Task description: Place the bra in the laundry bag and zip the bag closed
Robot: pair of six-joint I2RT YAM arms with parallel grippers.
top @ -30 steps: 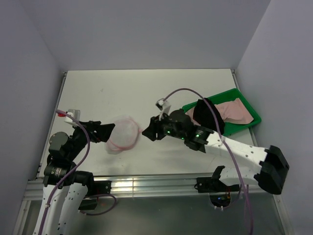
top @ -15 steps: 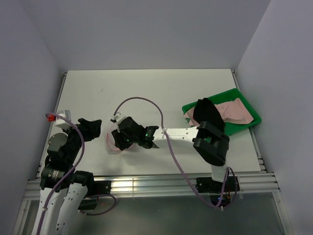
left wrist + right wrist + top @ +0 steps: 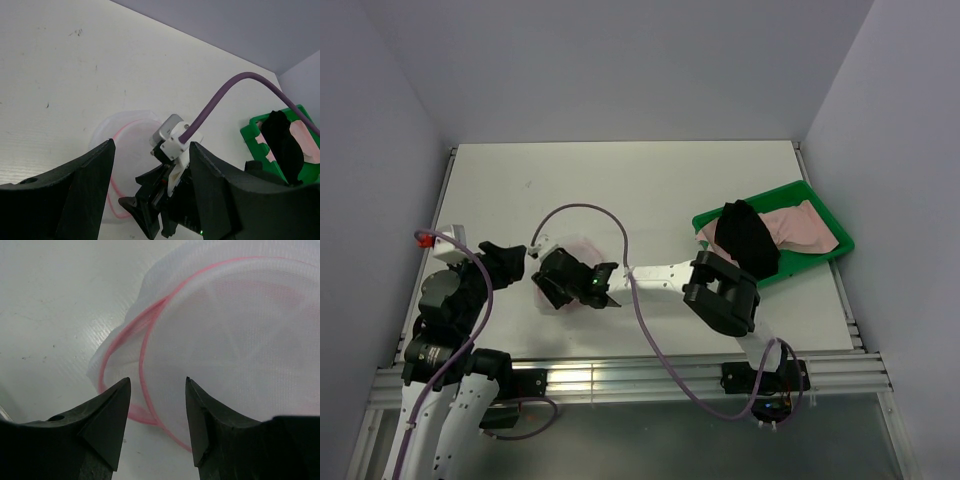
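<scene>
The laundry bag, white mesh with a pink zipper rim, lies on the table left of centre, mostly covered by my right gripper. In the right wrist view that gripper is open, its jaws low over the bag with the pink rim running between them. My left gripper is open just left of the bag, touching nothing; its wrist view looks across the bag at the right wrist. The pale pink bra lies in the green tray at the right.
A black cloth drapes over the tray's left part, also seen in the left wrist view. The right arm's purple cable arcs above the bag. Walls close the table at back and sides.
My right arm has swung left from beside the tray to over the bag. My left gripper has drawn back slightly from the bag's edge and its jaws have narrowed.
</scene>
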